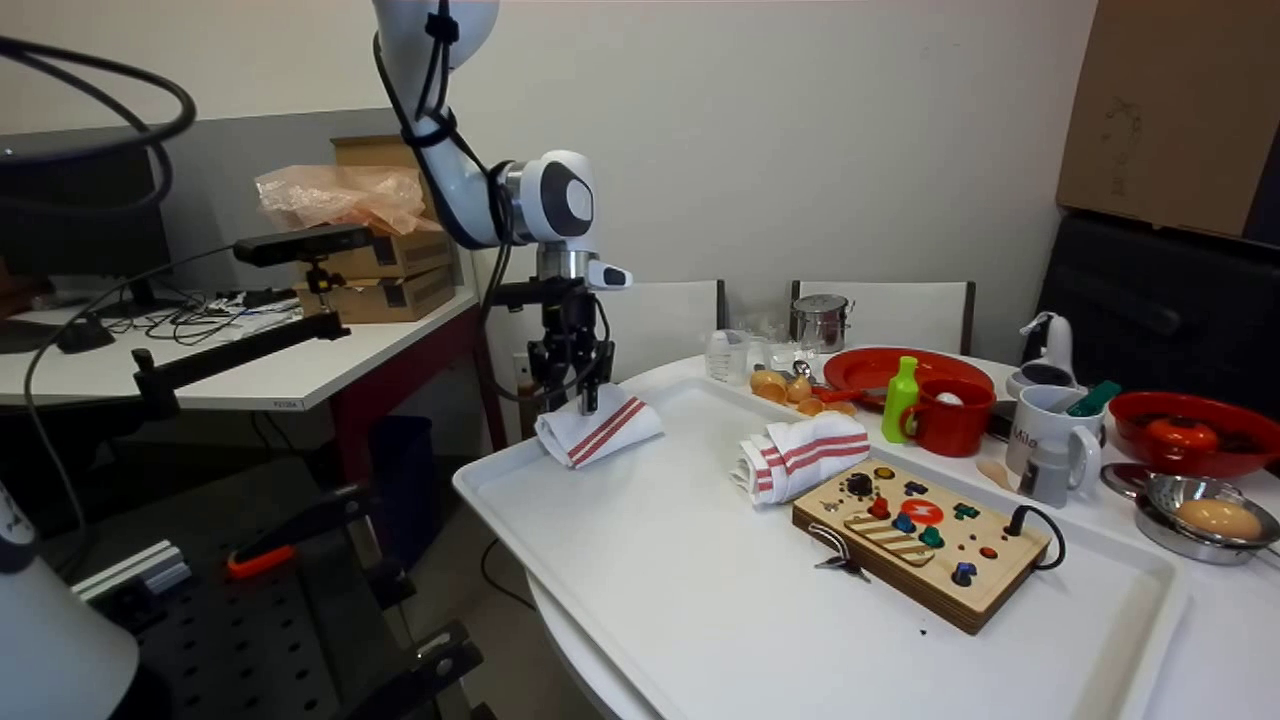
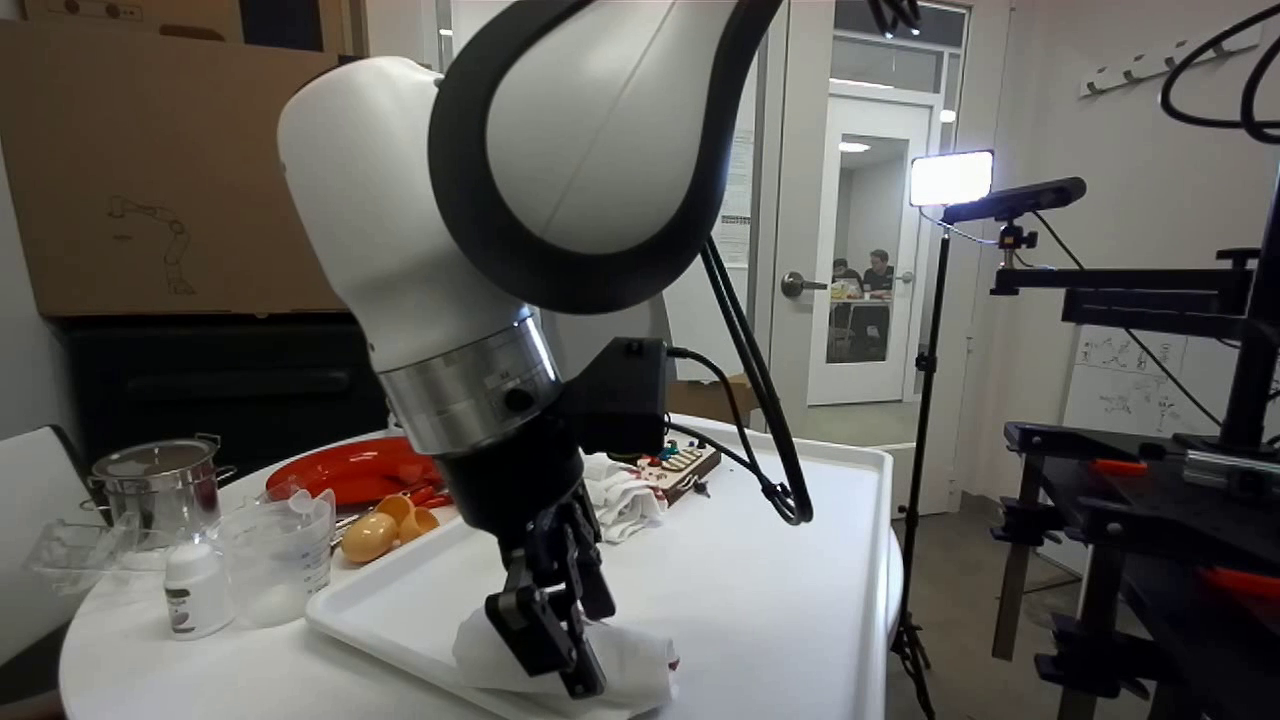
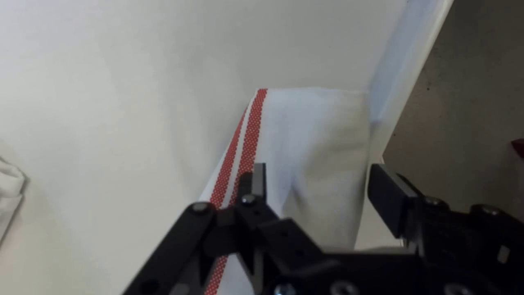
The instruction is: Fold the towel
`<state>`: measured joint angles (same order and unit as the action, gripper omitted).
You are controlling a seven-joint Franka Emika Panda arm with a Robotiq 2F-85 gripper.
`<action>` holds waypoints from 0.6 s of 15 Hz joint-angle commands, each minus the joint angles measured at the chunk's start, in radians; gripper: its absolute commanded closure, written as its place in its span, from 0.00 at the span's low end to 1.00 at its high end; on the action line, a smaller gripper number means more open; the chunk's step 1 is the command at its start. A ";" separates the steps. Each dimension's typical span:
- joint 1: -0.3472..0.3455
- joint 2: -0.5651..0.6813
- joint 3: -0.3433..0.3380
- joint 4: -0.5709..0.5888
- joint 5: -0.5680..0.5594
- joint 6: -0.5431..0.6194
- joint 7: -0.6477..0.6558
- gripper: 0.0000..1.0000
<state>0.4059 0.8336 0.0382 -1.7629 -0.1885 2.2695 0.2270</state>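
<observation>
Looking in, we see the claw (image 3: 318,176), jaws apart, at the towel (image 3: 319,127) | towel folded, red-striped, at the tray's (image 1: 650,560) edge | bunched cloth (image 1: 805,458) beside the board (image 1: 950,555)

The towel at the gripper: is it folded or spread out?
Folded: in an exterior view, the towel lies doubled over in a compact bundle; its layers cannot be counted.

White tray (image 1: 640,590) on round worktop (image 1: 1232,640). On tray: knobbed wooden box (image 1: 960,547). Just outside tray: eggshells (image 1: 811,406), green bottle (image 1: 901,402), red mug (image 1: 950,425). Farther out from tray: red plate (image 1: 880,367), steel pot (image 1: 821,325), red bowl (image 1: 1175,462). Well apart from tray: monitor (image 1: 80,240).
</observation>
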 commanded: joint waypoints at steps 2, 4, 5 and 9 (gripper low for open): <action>0.008 0.025 -0.010 0.041 -0.024 -0.036 0.026 0.00; -0.003 0.024 -0.004 0.044 -0.013 -0.050 0.016 0.00; -0.018 0.015 0.005 0.043 0.000 -0.065 0.000 0.00; -0.097 -0.029 0.055 0.041 0.056 -0.172 -0.105 0.00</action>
<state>0.3750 0.8374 0.0459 -1.7339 -0.1771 2.1832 0.2071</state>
